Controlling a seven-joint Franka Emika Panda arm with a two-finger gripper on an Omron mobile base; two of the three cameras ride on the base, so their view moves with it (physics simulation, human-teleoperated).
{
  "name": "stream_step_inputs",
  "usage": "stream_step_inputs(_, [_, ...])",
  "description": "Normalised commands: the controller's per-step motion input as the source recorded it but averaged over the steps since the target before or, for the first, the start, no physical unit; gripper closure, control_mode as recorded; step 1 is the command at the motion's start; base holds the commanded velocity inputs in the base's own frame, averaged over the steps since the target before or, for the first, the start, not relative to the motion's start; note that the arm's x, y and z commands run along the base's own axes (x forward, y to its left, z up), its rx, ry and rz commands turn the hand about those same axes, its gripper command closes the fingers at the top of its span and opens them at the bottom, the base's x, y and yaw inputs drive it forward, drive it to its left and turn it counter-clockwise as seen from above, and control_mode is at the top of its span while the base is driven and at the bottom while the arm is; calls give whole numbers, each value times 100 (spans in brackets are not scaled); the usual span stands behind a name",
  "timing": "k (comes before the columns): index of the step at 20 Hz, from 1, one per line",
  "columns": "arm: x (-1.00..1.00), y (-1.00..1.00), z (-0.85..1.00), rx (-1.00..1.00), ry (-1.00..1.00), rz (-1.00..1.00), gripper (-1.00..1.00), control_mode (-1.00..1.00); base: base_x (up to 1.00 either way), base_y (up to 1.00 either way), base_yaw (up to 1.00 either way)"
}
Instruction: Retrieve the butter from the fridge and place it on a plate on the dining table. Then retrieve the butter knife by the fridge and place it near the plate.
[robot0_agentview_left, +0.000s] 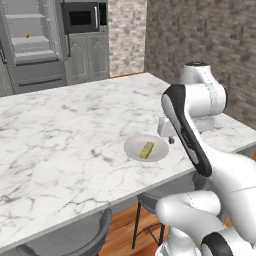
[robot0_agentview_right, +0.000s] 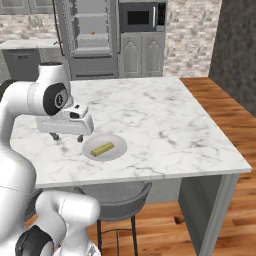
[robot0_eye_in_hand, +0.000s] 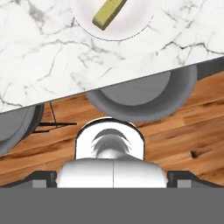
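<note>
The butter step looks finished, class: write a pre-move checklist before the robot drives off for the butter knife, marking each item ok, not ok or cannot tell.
1. Small yellow butter stick lies on the round grey-white plate: ok.
2. Plate sits on the white marble dining table, near its front edge: ok.
3. Claw open, apart from the butter: ok.
4. Tall grey fridge door shut: not ok, shelves exposed.
5. Butter knife's spot by the fridge: cannot tell.

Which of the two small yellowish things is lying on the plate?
The butter, a yellow stick on the plate. The small orange ball sits far off on a shelf in the open fridge.
</note>
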Motion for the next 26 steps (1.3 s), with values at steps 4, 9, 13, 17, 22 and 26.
stream_step_inputs(4, [-36, 0, 0, 20, 0, 21, -100, -100, 0, 0, 0])
stream_step_inputs(9, [-13, 1, 0, 2, 2, 2, -100, -100, 0, 0, 0])
stream_step_inputs(13, [-1, 0, -11, -6, 0, -1, -100, -100, 0, 0, 0])
stream_step_inputs(17, [0, 3, -53, -9, 0, -2, -100, -100, 0, 0, 0])
stream_step_inputs(22, [0, 1, -49, -9, 0, -5, -100, -100, 0, 0, 0])
stream_step_inputs(26, [-1, 1, -14, -1, 0, -4, -100, -100, 0, 0, 0])
